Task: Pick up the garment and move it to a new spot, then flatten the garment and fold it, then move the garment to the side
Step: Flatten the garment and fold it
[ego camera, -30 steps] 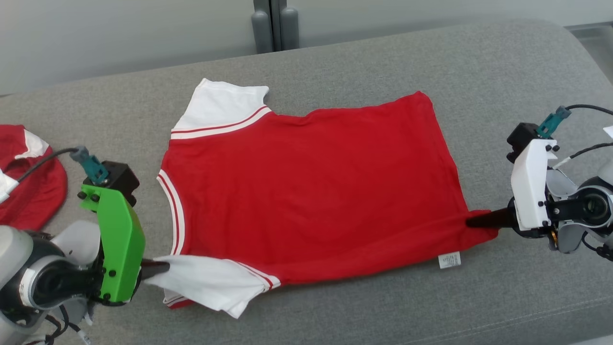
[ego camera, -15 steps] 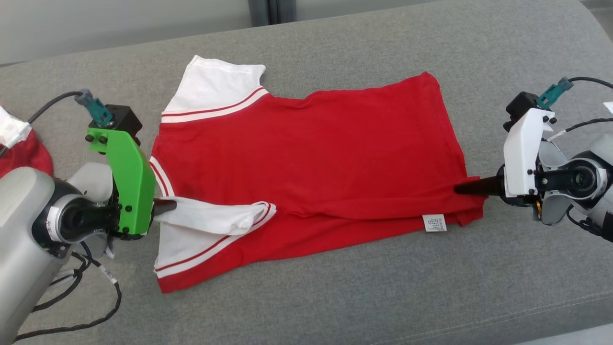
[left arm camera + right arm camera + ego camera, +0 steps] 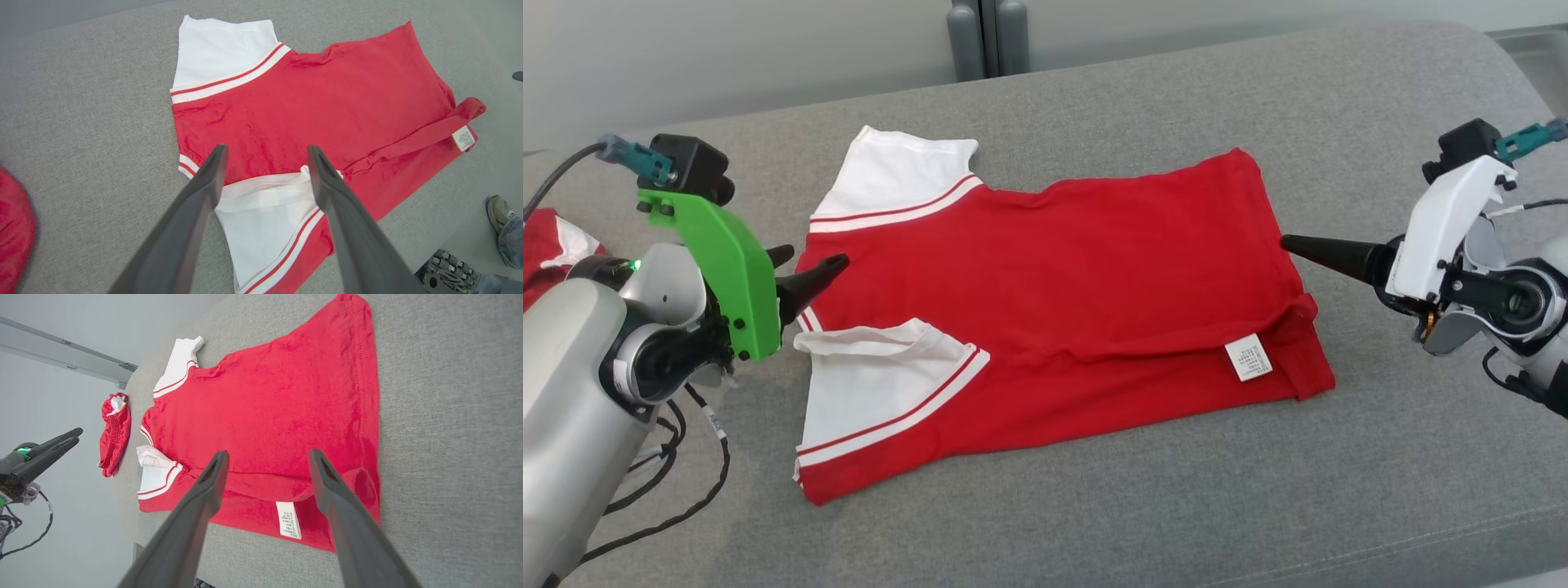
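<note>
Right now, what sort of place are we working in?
Probably an indoor test room or lab: the red shirt lies on a grey upholstered seat, a plain pale wall stands behind it, and a person's shoe shows beyond the seat's edge.

A bunched red-and-white cloth [image 3: 115, 435] lies on the grey cushion [image 3: 1094, 506]; 2 grey posts [image 3: 1011, 37] stand behind.

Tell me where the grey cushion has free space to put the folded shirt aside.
Free: the near strip of grey cushion in front of the red shirt, and the far strip behind it. Crowded: the left end, with the left gripper and a second red garment; the right gripper hovers by the hem.
</note>
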You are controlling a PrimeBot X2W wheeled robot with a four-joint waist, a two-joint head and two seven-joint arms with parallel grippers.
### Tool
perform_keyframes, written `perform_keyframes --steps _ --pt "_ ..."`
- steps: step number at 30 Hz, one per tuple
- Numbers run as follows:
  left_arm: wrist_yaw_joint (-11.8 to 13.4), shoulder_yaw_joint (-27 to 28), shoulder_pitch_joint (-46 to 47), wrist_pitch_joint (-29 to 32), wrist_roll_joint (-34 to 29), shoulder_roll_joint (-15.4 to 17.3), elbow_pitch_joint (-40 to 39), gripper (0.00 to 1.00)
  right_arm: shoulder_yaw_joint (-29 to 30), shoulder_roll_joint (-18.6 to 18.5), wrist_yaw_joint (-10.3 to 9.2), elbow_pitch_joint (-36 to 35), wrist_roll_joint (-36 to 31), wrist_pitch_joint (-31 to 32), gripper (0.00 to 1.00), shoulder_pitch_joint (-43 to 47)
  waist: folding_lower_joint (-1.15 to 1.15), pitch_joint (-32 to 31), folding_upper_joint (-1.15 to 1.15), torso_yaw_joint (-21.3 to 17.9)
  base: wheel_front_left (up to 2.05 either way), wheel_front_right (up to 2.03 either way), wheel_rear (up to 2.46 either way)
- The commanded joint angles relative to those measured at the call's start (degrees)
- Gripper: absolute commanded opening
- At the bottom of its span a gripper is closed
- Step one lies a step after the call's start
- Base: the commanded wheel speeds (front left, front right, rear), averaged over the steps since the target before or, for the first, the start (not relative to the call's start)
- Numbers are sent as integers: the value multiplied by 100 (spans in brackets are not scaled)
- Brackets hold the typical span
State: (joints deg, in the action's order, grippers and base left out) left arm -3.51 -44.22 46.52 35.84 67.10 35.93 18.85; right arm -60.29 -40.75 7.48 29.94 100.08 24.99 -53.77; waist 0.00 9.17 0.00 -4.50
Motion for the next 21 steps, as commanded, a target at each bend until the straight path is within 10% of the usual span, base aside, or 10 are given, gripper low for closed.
perform_keyframes --steps 1,7,12,21 --pt "-71 61 -145 -308 -137 -6 31 100 127 -60 1 -121 79 -231 100 210 0 -145 0 26 0 0 0" --pt "44 179 -581 -1798 -820 113 -93 100 808 -241 1 -860 -161 -2075 100 972 0 -336 0 58 0 0 0" --pt "679 422 -1249 -3259 -1345 116 -594 100 1165 -377 2 -1270 -802 -3805 100 1802 0 -442 0 138 0 0 0" --pt "1718 1054 -2817 -5080 -2021 -212 -1459 100 3701 813 2 -1313 -3060 -4017 100 3577 0 -489 0 209 0 0 0"
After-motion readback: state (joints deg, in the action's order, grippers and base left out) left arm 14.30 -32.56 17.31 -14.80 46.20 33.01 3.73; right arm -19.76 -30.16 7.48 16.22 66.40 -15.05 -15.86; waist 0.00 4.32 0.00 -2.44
